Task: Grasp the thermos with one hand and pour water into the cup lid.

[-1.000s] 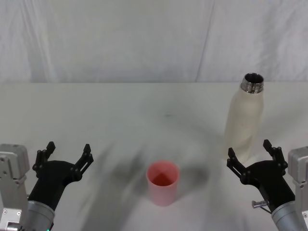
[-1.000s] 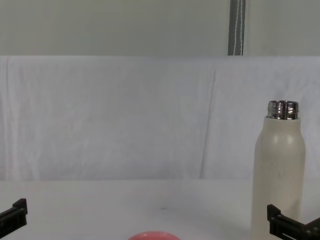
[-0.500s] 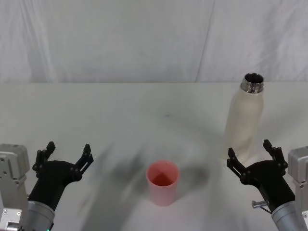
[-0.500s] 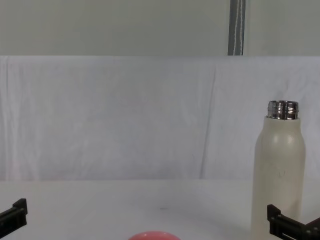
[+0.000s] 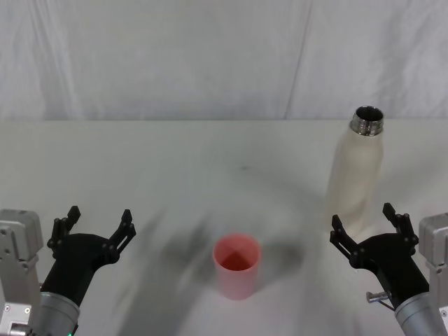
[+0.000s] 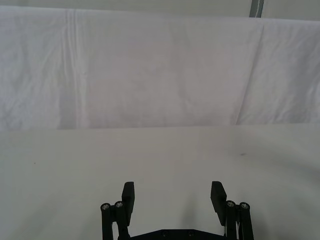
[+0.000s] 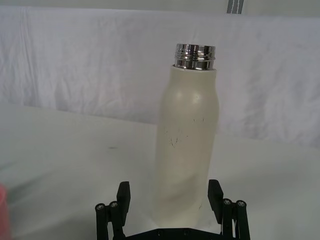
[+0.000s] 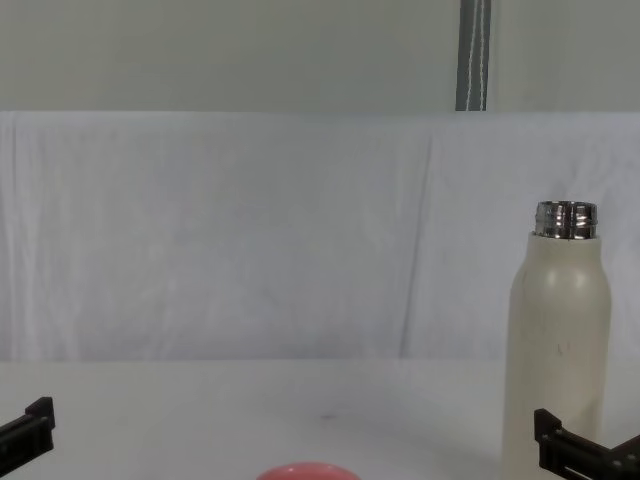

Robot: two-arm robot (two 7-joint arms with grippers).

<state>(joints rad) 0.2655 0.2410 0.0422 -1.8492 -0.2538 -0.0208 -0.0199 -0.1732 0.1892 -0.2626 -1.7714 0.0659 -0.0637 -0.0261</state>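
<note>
change vs 1 s ago: none seen. Both grippers, thermos and cup lid sit where they were; nothing lifted or tilted.
thermos (image 5: 357,175): upright on the white table (image 5: 210,161), at about 2 o'clock from table centre. Cap off, steel neck open to the top. Contents can't be told, the mouth just reads dark.
cup lid (image 5: 236,265): pink-red, standing mouth up at roughly 6 o'clock, near the front edge. Inside looks dry, only pink walls and floor visible. Well apart from the thermos, at about 8 o'clock from it.
right gripper (image 5: 369,224): low at 4 o'clock, just in front of the thermos base, pointing at it. Jaws spread wide; in the right wrist view the lower bottle body sits between the two fingers (image 7: 123,197), with a gap on each side, no contact.
left gripper (image 5: 96,222): low at 8 o'clock, well apart from the cup lid, aimed forward over bare table. Jaws spread wide, holding nothing.
chest view: thermos (image 8: 558,350) at far right, cup lid rim (image 8: 305,470) just showing at the bottom edge.
</note>
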